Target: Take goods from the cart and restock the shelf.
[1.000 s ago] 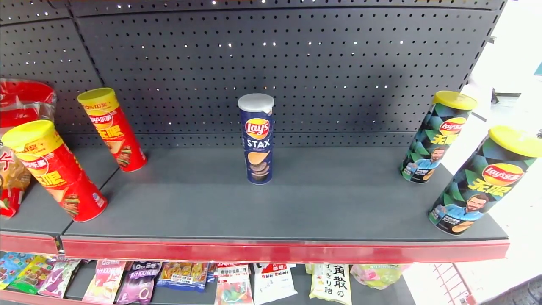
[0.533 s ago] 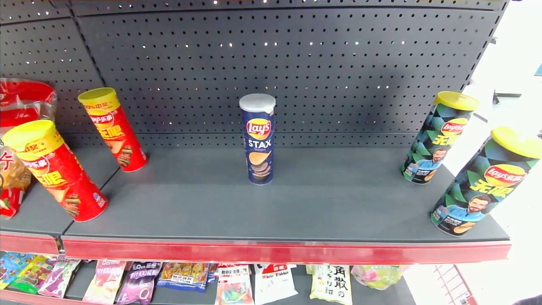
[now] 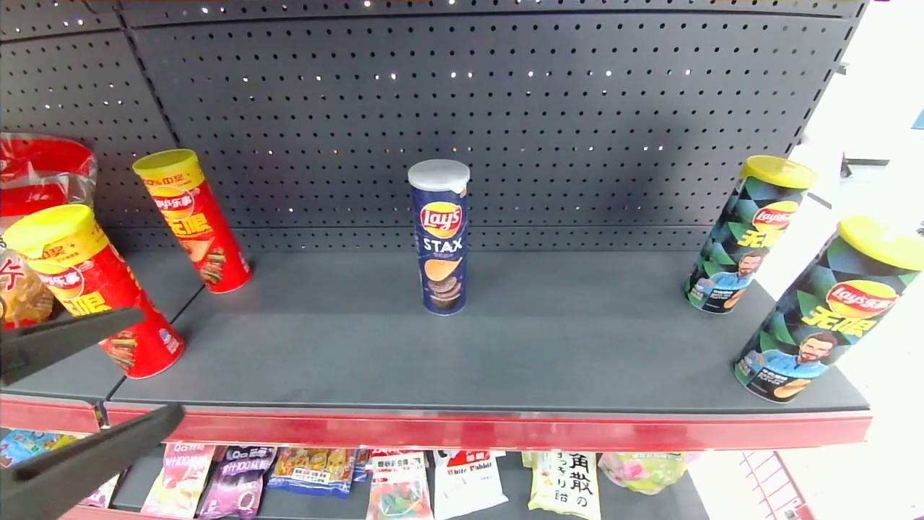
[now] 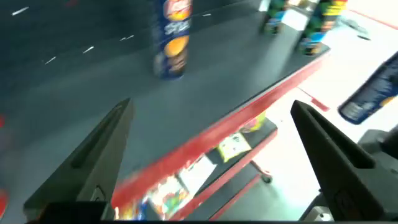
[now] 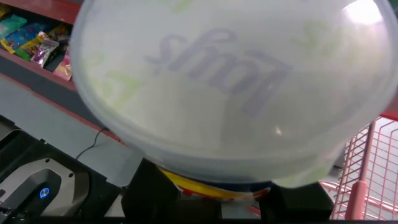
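A dark blue chip can point(image 3: 439, 237) with a grey lid stands upright mid-shelf on the grey shelf board point(image 3: 520, 354). My left gripper point(image 3: 160, 361) is open and holds nothing, at the shelf's front left edge, in front of the nearer red can point(image 3: 94, 292). In the left wrist view its fingers point(image 4: 93, 165) spread wide in front of the shelf, with the blue can point(image 4: 171, 40) beyond them. My right gripper point(image 5: 214, 196) is shut on a chip can whose clear lid point(image 5: 230, 87) covers most of the right wrist view. A dark blue can point(image 4: 373, 93) shows off the shelf's end.
A second red can point(image 3: 191, 220) stands at the back left, with two green yellow-lidded cans point(image 3: 747, 235) point(image 3: 823, 310) at the right end. Snack bags point(image 3: 310, 469) fill the lower shelf behind the red front lip point(image 3: 505, 430). A red wire cart point(image 5: 367, 177) is below.
My left gripper has risen into the head view at the lower left, open. The cans on the shelf have not moved.
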Motion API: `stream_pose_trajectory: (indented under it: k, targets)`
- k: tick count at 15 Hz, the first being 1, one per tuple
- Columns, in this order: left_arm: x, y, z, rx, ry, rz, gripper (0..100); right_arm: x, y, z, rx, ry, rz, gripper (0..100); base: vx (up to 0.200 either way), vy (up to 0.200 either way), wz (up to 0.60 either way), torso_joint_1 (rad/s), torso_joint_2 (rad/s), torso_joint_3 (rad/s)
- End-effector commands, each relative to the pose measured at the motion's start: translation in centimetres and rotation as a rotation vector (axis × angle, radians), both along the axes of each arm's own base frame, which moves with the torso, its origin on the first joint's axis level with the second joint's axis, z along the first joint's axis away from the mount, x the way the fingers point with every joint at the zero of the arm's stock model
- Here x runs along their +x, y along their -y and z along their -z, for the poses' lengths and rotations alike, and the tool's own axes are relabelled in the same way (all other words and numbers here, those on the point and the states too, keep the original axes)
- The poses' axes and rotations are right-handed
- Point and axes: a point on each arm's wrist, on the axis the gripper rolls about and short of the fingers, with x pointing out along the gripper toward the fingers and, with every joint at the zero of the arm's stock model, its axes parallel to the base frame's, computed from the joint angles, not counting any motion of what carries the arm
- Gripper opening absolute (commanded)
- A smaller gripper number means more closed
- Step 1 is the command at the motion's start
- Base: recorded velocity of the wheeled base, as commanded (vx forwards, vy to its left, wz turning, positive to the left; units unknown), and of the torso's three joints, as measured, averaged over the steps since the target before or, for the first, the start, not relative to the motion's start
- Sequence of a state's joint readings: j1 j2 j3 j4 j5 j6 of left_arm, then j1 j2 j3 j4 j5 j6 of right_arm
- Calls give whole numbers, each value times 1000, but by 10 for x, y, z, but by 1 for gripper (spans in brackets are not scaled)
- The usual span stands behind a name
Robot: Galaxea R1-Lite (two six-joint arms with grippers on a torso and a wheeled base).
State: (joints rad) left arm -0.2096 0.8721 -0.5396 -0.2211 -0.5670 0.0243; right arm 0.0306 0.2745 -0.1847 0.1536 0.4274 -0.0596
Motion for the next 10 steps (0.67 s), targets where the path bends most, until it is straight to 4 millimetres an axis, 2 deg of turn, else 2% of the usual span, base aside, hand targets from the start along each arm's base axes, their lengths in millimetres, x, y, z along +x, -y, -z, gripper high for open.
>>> stream_pose_trajectory:
  k: [1,4,10]
  targets:
    - [99,31,26,37,-93,181,100,-1,0,-1,0,7,1,0,0,0,0,0,0,0]
    - [149,43,34,77,-57,199,100,-1,0,-1,-1,10,4,0,0,0,0,0,0,0]
    - [224,74,33,84,1,262,100,-1,0,-1,-1,10,12,0,0,0,0,0,0,0]
